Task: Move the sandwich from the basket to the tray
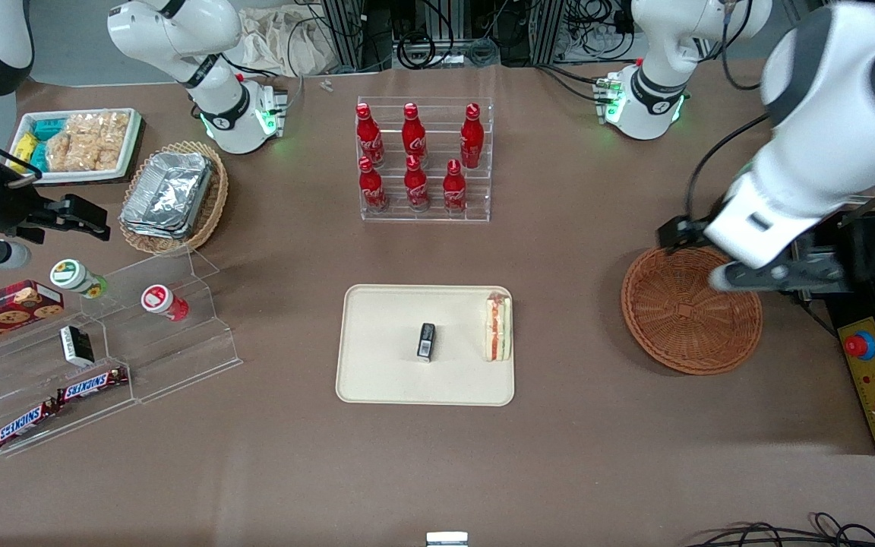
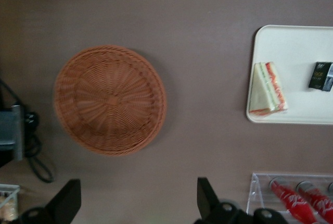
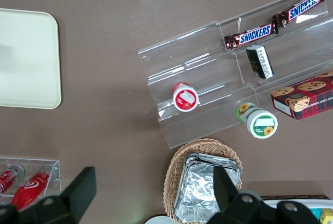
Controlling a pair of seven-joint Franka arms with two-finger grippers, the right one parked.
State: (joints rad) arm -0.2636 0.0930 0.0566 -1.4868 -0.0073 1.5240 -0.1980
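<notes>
The sandwich [image 1: 498,328] [image 2: 268,89], a pale bread wedge with red and green layers, lies on the cream tray [image 1: 377,380] [image 2: 296,41], at the tray's edge nearest the basket. The reddish-brown wicker basket [image 1: 680,327] [image 2: 110,100] stands empty toward the working arm's end of the table. My left gripper [image 1: 779,275] [image 2: 136,185] hangs high over the basket's rim, open, its fingers wide apart with nothing between them.
A small black packet [image 1: 426,341] [image 2: 321,75] lies mid-tray. A clear rack of red bottles [image 1: 424,159] [image 2: 296,198] stands farther from the front camera than the tray. A clear snack stand [image 1: 103,357] and foil-filled tan basket [image 1: 172,197] sit toward the parked arm's end. A yellow control box [image 1: 874,380] lies beside the basket.
</notes>
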